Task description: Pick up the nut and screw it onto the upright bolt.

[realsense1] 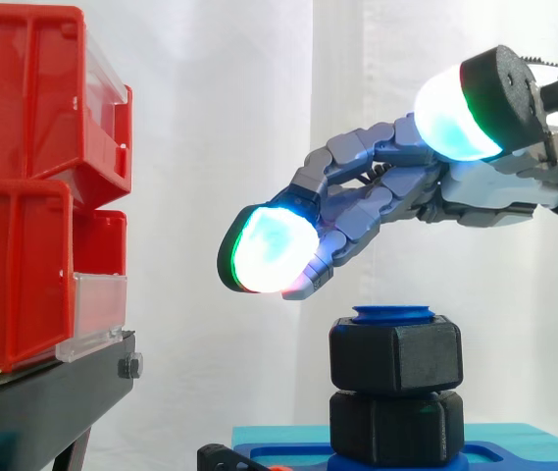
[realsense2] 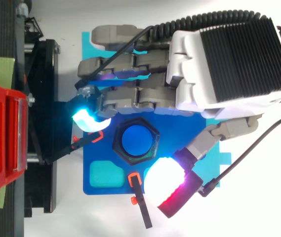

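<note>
Side view shows the hand (realsense1: pixel 475 191) at the centre right of the frame, its fingers loose and stretched, holding nothing. One glowing pad (realsense1: pixel 269 245) hangs just above and left of the nut (realsense1: pixel 396 353) and does not touch it. The nut sits at the lower centre, around the top of the blue bolt (realsense2: pixel 136 139), over a second black hexagon piece (realsense1: pixel 396 427).

I judge the nut may be caught on only a few threads. A pad that pushes from the side could tilt and jam it, or could slip on its flat sides.

No writing can be read on the red bins (realsense1: pixel 24 196) at the left or on the blue base (realsense2: pixel 115 190).
</note>
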`<state>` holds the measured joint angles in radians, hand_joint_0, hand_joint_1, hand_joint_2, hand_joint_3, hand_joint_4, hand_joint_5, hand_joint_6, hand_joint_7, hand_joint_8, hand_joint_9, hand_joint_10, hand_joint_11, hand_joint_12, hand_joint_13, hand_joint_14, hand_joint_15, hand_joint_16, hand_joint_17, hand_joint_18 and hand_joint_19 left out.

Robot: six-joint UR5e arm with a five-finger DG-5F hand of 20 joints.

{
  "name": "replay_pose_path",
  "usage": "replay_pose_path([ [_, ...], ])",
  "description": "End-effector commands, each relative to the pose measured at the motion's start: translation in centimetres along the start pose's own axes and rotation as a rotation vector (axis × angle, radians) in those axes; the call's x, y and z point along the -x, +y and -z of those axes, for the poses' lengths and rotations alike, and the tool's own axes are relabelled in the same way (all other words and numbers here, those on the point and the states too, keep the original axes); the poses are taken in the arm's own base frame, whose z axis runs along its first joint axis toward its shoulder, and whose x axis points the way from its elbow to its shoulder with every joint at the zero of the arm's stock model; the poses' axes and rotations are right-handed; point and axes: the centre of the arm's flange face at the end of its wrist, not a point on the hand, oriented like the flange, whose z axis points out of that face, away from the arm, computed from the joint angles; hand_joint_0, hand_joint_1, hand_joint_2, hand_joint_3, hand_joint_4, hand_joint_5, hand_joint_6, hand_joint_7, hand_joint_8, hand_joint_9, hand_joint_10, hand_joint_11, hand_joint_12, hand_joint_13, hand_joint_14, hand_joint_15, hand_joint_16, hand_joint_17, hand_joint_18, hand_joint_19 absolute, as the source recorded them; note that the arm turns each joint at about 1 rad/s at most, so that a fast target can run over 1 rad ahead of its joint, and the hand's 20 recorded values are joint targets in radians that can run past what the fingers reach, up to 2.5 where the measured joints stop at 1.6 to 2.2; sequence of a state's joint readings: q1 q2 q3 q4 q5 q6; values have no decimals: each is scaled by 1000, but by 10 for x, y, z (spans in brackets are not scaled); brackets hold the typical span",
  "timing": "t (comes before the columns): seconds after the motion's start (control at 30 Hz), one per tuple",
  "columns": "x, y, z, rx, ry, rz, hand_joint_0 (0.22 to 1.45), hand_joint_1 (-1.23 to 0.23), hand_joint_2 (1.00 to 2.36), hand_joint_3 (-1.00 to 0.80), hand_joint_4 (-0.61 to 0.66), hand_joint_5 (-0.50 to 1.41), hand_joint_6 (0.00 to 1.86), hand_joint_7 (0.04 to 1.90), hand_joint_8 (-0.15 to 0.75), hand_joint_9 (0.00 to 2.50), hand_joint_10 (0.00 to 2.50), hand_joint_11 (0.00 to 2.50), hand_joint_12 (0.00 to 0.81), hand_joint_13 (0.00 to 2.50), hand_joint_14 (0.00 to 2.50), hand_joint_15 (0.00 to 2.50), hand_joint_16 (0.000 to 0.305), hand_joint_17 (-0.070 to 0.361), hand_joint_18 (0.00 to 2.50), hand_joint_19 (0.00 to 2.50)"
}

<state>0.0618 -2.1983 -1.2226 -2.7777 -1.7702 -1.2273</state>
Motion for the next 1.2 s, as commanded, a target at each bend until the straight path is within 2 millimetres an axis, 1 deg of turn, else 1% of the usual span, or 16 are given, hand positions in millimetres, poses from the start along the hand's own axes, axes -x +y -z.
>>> replay_pose_path([
  [0.0, -3, -1, 2, -6, 16, 1, 475, -91, 1000, -500, 234, -161, 502, 712, 252, 590, 0, 0, 321, 183, 0, 0, 38, 85, 0, 0],
  [0.13, -17, -3, 9, -11, 35, 2, 476, -100, 1000, -500, 235, -155, 502, 744, 258, 603, 0, 0, 320, 184, 0, 0, 38, 85, 0, 0],
  [0.33, -17, -3, 9, -9, 30, 1, 470, -129, 1000, -500, 244, -148, 502, 785, 264, 599, 0, 0, 323, 187, 0, 0, 38, 85, 0, 0],
  [0.77, -20, -6, 12, -19, 49, -2, 476, -165, 1000, -500, 297, -107, 504, 989, 281, 659, 0, 0, 315, 242, 0, 0, 36, 81, 0, 0],
  [1.0, -18, -8, 13, -21, 50, -2, 482, -186, 1000, -500, 300, -85, 504, 1052, 283, 699, 0, 0, 311, 269, 0, 0, 34, 77, 0, 0],
  [1.17, -20, -10, 17, -30, 74, -7, 487, -201, 1000, -500, 288, -73, 504, 1096, 285, 721, 0, 0, 305, 284, 0, 0, 34, 76, 0, 0],
])
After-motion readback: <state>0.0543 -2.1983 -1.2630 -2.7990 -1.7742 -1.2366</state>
